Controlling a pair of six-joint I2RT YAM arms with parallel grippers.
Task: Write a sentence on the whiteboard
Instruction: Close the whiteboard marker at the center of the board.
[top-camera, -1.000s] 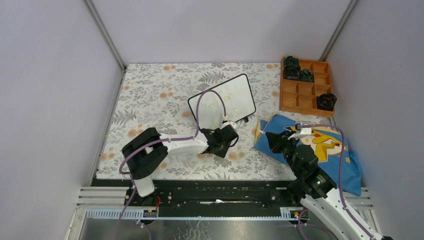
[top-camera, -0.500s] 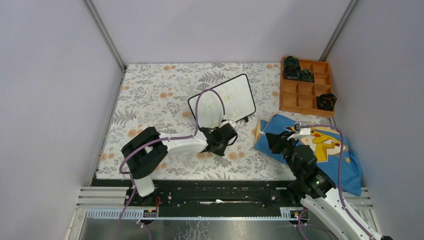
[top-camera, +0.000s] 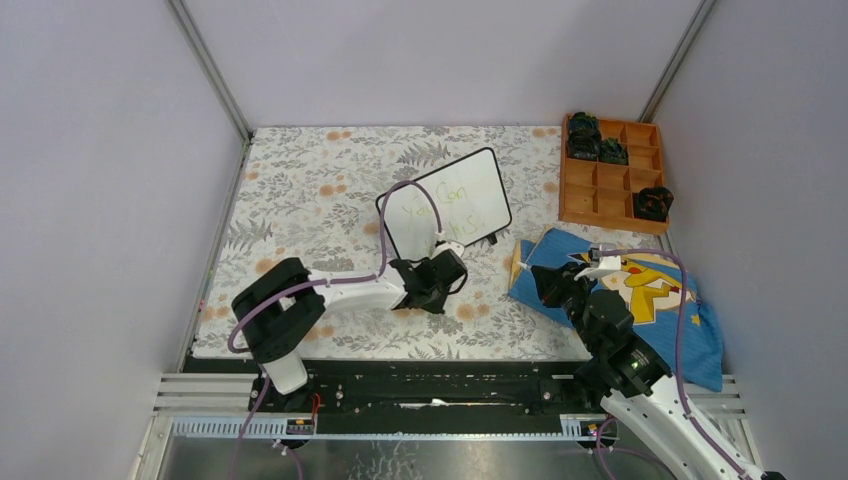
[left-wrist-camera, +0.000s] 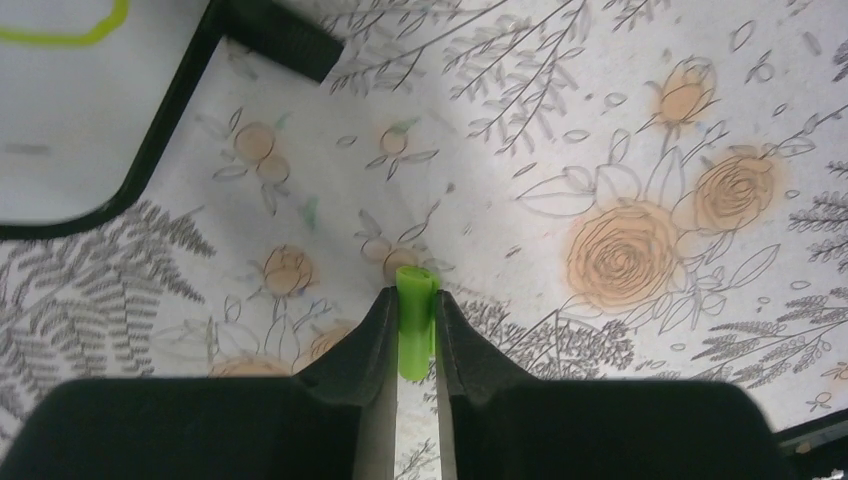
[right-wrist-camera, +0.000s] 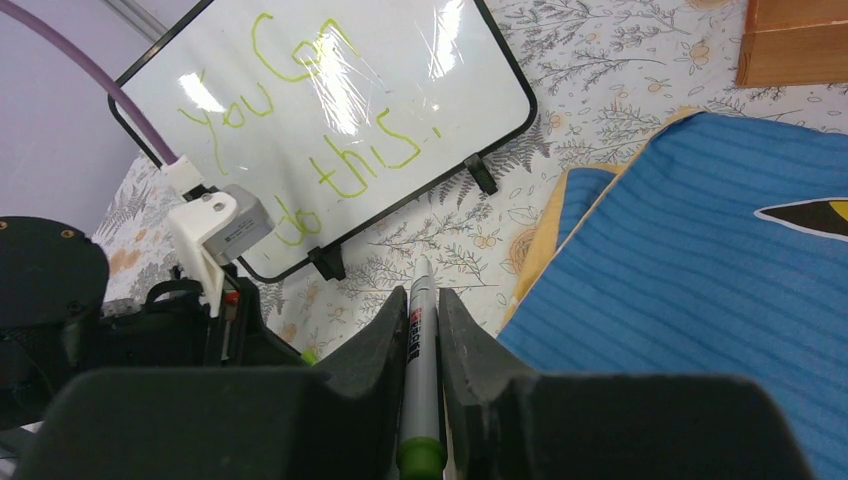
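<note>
Where the two arms reach out from the near edge of the flower-printed counter (top-camera: 300, 180), the right fingers (right-wrist-camera: 422, 297) are clenched on one slim grey-white marker pen (right-wrist-camera: 421, 350) with a green rear end. Its long axis runs along the fingers, and from above its tip points to about 10 o'clock. Under this arm lies one blue cloth (top-camera: 705, 335) with a yellow cartoon figure.

The left fingers (left-wrist-camera: 414, 300) point down at the counter and pinch one short bright-green cylinder (left-wrist-camera: 416, 325), which I take for the cap of the pen. Seen from above, this cap lies at about 9 o'clock from the pen tip, near it but apart. To my judgement, capping would need the two arms to meet, with the open end of the cap turned to the tip. Whether it faces so now I cannot tell.

Farther out stands the one small white rectangular whiteboard (top-camera: 488, 208) with a thin black frame. It is at 12 o'clock from the left fingers and at 10 o'clock from the right ones, and the left arm is nearer to it. It bears the thin light-green sentence (right-wrist-camera: 305, 115) "You Can do this" in two lines, so the writing looks finished to me.

At the far right, one wooden compartment tray (top-camera: 605, 190) holds four small dark things (top-camera: 583, 135) that I cannot name.
</note>
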